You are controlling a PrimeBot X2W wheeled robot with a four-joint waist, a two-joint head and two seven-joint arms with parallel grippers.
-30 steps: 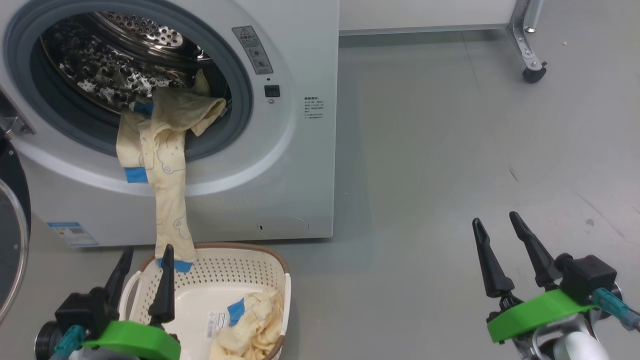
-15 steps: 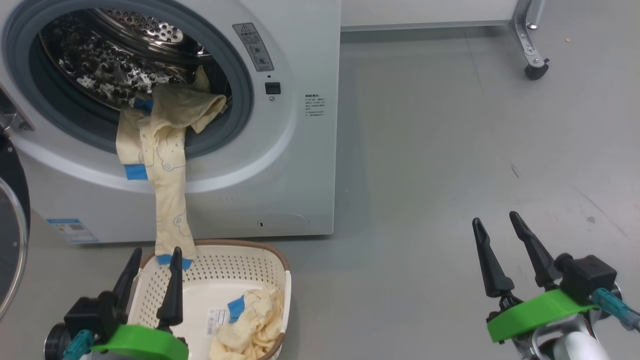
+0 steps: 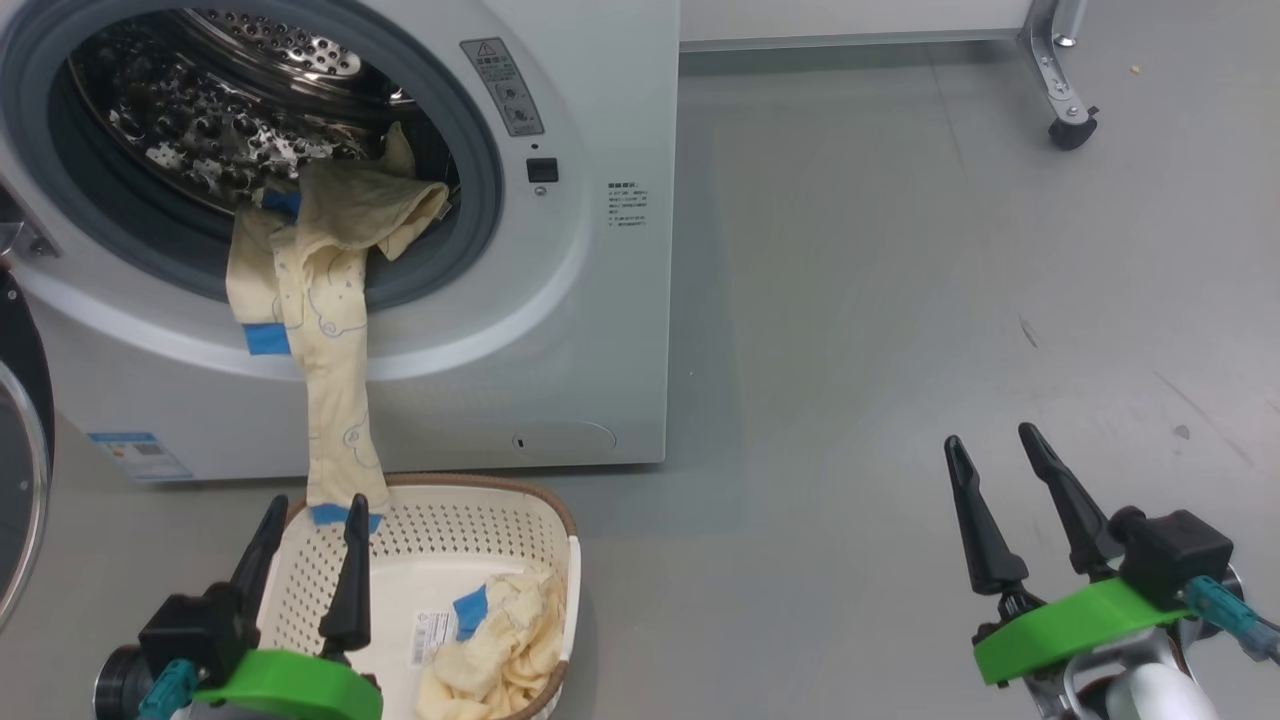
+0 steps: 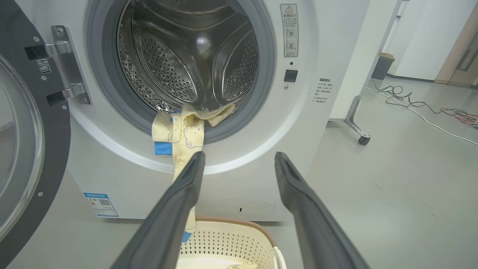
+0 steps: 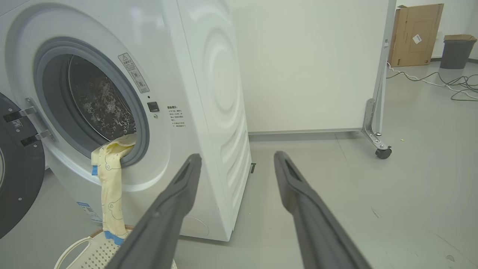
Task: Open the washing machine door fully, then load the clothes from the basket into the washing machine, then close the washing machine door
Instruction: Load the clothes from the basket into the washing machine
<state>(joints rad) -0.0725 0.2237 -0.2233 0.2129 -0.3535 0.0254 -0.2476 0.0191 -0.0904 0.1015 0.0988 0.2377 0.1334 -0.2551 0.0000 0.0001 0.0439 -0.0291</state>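
The white washing machine (image 3: 590,300) stands with its black-rimmed door (image 4: 33,157) swung open to the left. One pale yellow garment with blue cuffs (image 3: 335,340) hangs out of the steel drum (image 4: 186,63) over the grey gasket, and its lower cuff reaches the basket's far rim. More of the clothes (image 3: 495,645) lie crumpled in the cream basket (image 3: 460,525) on the floor in front of the machine. My left gripper (image 3: 316,505) is open just before the basket's near left side, holding nothing. My right gripper (image 3: 990,435) is open over bare floor far to the right.
Grey floor spreads to the right of the machine. A white partition on a castor leg (image 3: 1072,132) stands at the back right. Cables (image 5: 440,84), a dark bin (image 5: 455,52) and a cardboard box (image 5: 414,35) lie further back.
My left gripper has shifted a little to the right along the basket's near side. The head view has moved slightly. The hanging garment and the right gripper stay as they were.
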